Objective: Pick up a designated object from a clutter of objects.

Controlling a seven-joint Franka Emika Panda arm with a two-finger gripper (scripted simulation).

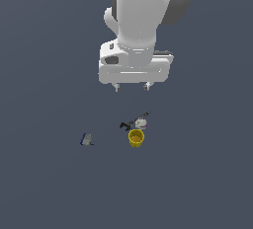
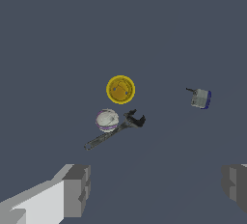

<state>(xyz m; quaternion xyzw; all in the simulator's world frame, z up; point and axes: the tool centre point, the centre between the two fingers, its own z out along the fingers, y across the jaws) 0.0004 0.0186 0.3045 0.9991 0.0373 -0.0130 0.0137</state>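
From the exterior view's left to its right, a small grey-blue block (image 1: 87,139) lies apart on the grey worktop (image 1: 44,183), then a yellow cup (image 1: 136,137) stands upright just beside the whitish ball with purple patches (image 1: 141,122). The ball touches a thin black wrench (image 1: 132,121). The claw (image 1: 132,87) hangs well above them, fingers spread wide and holding nothing.

Flat dark grey floor (image 1: 44,183) bearing whitish ball (image 1: 141,122), black wrench (image 1: 129,122), yellow cup (image 1: 136,137), grey-blue block (image 1: 87,139)
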